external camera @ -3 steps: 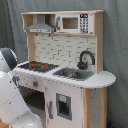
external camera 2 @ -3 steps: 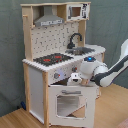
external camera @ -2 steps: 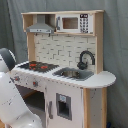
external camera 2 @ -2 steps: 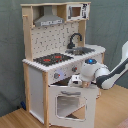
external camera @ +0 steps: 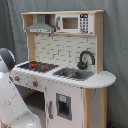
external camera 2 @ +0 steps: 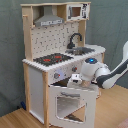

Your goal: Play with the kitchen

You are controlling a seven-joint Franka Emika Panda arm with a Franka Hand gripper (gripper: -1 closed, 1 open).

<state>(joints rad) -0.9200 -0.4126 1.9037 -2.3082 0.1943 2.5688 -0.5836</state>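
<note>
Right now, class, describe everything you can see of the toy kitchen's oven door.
The oven door sits low on the front of the kitchen, below the hob. It looks like white painted wood framing a large window. In the second exterior view it hangs partly open, hinged at the bottom, its top edge tilted outward. The gripper is right at that top edge; whether it touches cannot be told.

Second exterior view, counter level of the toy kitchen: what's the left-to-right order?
Black-red hob → sink with the black faucet behind it → robot arm at the second exterior view's right. Below the counter, the windowed oven door hangs open.
</note>
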